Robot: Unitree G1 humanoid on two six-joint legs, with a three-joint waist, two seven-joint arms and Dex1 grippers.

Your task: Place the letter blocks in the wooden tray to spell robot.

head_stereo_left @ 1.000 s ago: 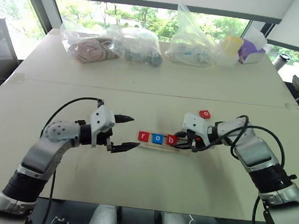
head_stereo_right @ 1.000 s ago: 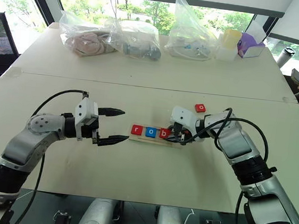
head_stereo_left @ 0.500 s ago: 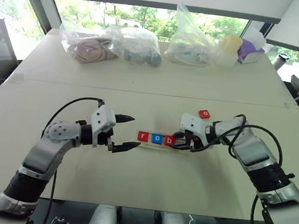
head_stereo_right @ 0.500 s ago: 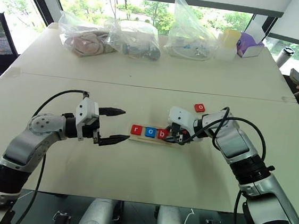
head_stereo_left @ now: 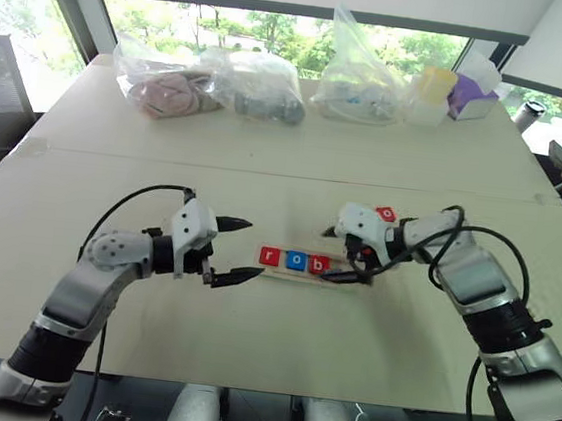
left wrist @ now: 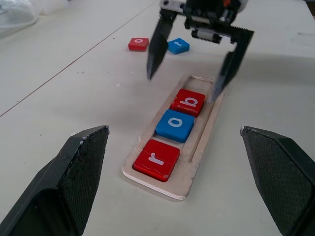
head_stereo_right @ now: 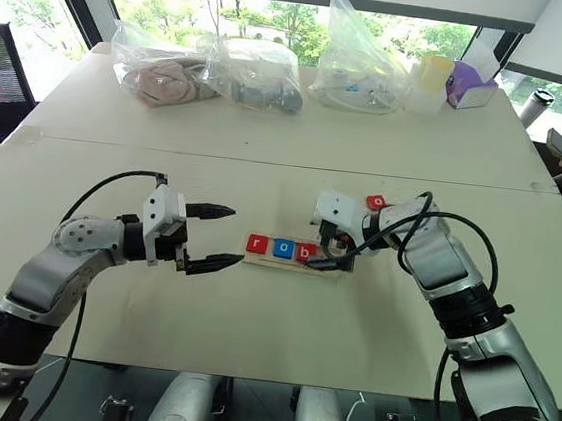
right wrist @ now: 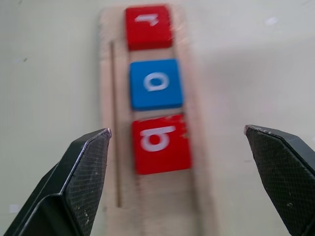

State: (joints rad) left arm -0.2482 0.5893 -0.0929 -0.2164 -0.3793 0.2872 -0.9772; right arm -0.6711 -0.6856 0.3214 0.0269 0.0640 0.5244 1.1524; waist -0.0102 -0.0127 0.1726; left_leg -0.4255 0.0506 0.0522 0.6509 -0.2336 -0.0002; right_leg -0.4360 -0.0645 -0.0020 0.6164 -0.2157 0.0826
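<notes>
- While the right gripper [left wrist: 199,69] hangs over the far end of the wooden tray [left wrist: 202,140], its jaws stand wide apart with nothing between them; the red b block [left wrist: 188,102] sits right below.
- Red r block [left wrist: 157,159], blue o block [left wrist: 175,125] and b sit in the tray in a row.
- Left gripper [head_stereo_left: 233,250] is spread wide too, empty, just beside the tray's r end.
- Red o tile [left wrist: 138,44] and a blue tile [left wrist: 178,45] lie beyond the right jaws.

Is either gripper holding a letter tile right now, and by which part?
Nothing is held: the right gripper stands open over the red b tile, and the left gripper is open, empty.
</notes>
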